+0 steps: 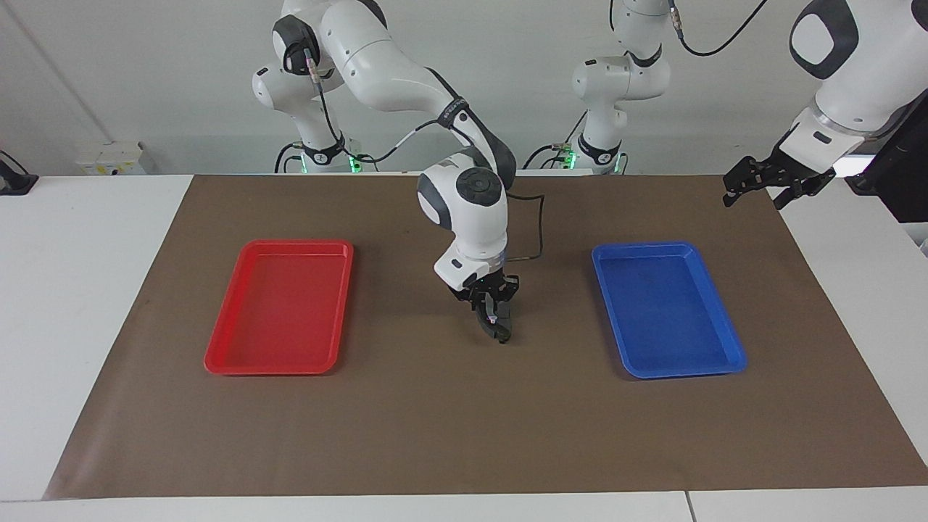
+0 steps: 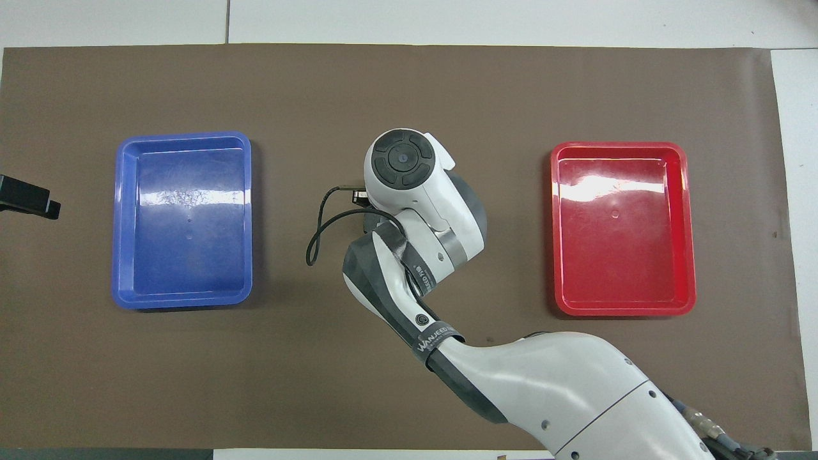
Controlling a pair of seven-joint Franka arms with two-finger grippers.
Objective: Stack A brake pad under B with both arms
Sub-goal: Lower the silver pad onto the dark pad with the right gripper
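I've got the right gripper [image 1: 493, 308] low at mid-mat btw the two trays, fingers clamped on B [image 1: 496, 325], the thin dark curved piece hanging down from the fingertips w/ its lower end at or just above the mat [image 1: 464, 435]. A brake pad [image 1: 505, 324] sits right against B on the side toward the blue tray [image 1: 734, 341]; they overlap from my angle, can't tell if they're touching. Overhead the wrist covers both, only a dark sliver shows under it.

Left gripper [image 1: 754, 185] waits up in the air over the mat's corner at its own arm's end, fingers spread apart, holding nothing.

Mat is flat matte brown paper. Blue tray and red tray [image 1: 217, 355] are glossy plastic, rounded corners, raised rims, both well apart from the fingers. Lots of open mat around the fingertips on every side.
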